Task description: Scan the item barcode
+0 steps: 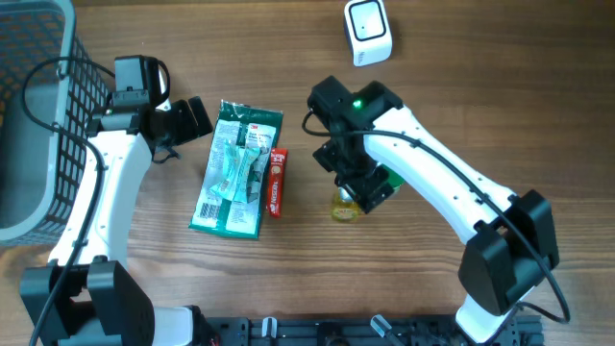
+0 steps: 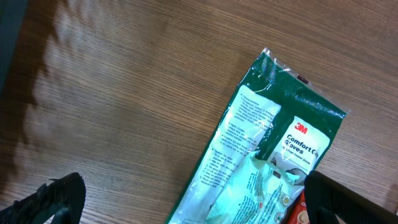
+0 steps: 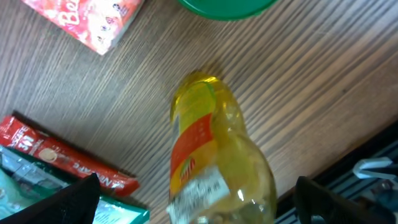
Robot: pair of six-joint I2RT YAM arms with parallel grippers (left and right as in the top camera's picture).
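Right tool (image 3: pixel 196 193) is spread wide, holding nothing. Its two dark fingers stand on either side of the bottle (image 3: pixel 214 149) with a gap on each side. The bottle stands upright on the desk (image 1: pixel 500 86) directly under this tool. It is clear plastic with yellow liquid, an orange-and-yellow label and a pale printed sticker too blurred to read. A green round lid (image 3: pixel 227 5) sits just beyond the bottle, and a red-and-white box (image 3: pixel 93 18) lies near it. The desk edge shows past the bottle in the right wrist view, with a dark rail beyond it.

The long, glossy red packet (image 1: pixel 276 181) lies left of the bottle, touching the side of the glove packet (image 2: pixel 273 143). That one is a flat, crinkly green-and-white plastic bag.

Left tool (image 2: pixel 193 186) is also spread wide and empty, hanging just left of the upper end of the glove packet. Bare wood-grain desk lies to its left.

The scanner (image 1: pixel 368 32), a white rounded block, sits at the far edge of the desk, well apart from the bottle with bare wood between them. A grey wire basket (image 1: pixel 38 144) stands at the left edge, beside the left arm. The right end of the desk is bare apart from the right arm.
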